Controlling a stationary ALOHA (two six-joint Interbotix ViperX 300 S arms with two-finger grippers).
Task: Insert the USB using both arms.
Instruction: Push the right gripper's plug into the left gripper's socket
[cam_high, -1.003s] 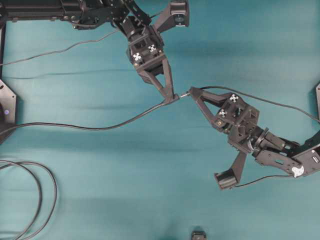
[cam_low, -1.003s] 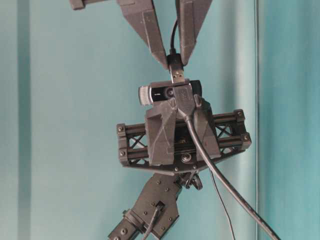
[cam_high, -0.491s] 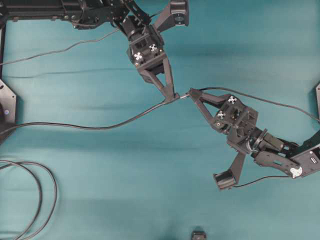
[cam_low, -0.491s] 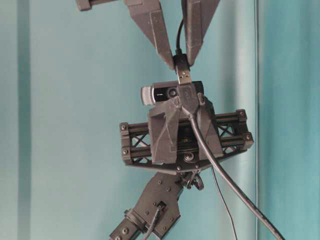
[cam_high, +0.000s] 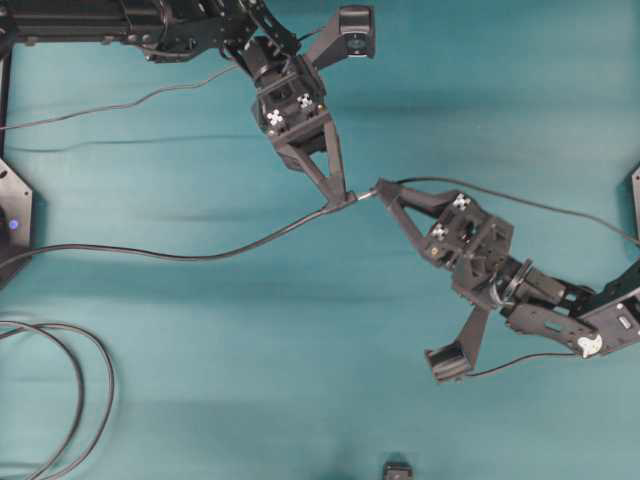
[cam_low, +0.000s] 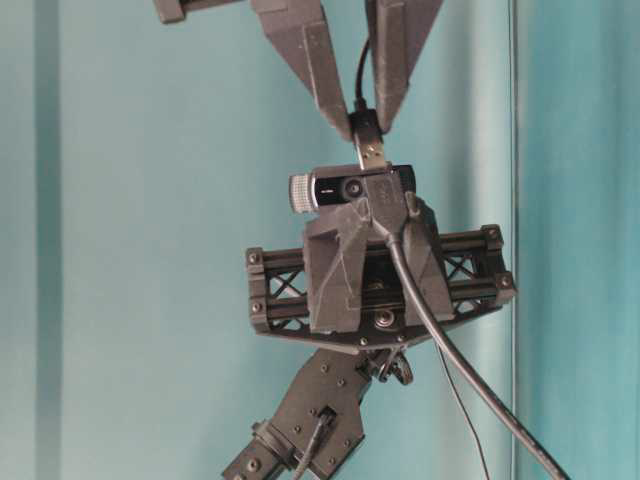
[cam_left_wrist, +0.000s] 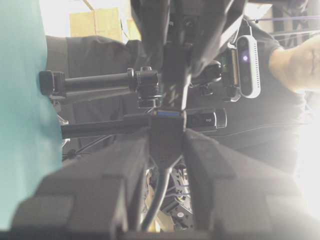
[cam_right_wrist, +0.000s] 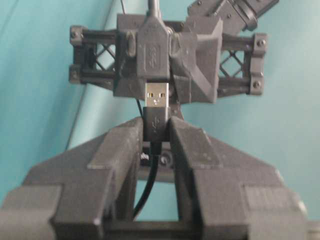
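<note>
Teal-clothed tabletop (cam_high: 250, 380) underneath, with both arms meeting above its middle; only cables close to the meeting point.

Right gripper (cam_high: 384, 187) clenched on the USB (cam_right_wrist: 157, 106) by its dark moulded body, silvery tip left bare and aimed at the socket (cam_right_wrist: 152, 51); left gripper (cam_high: 346, 196) clenched likewise on that socket's dark housing, mouth turned toward the tip; tip just short of the mouth, seemingly not yet entered, and nearly lined up in the right wrist view.

Likely light and rigid at the plug, with a hard metal shell; smooth plastic body, so liable to slide or pivot between lattice fingers under a push; best held as now, flat sides of the moulded body squeezed, well back from the metal and never by the cable. Thin cable (cam_high: 520, 200) behind the plug soft and springy, apt to tug it sideways; thicker socket cable (cam_high: 200, 253) probably stiffer, trailing left across the cloth. Probably a snug fit, calling for a straight push along the axis with no tilt; shell corner catching on the rim of the mouth the main risk.

Open cloth on every side of the joint; looped cable coil (cam_high: 108, 372) well apart, toward the lower left; fingertips of the two grippers near each other, so little margin for sideways correction before touching.
</note>
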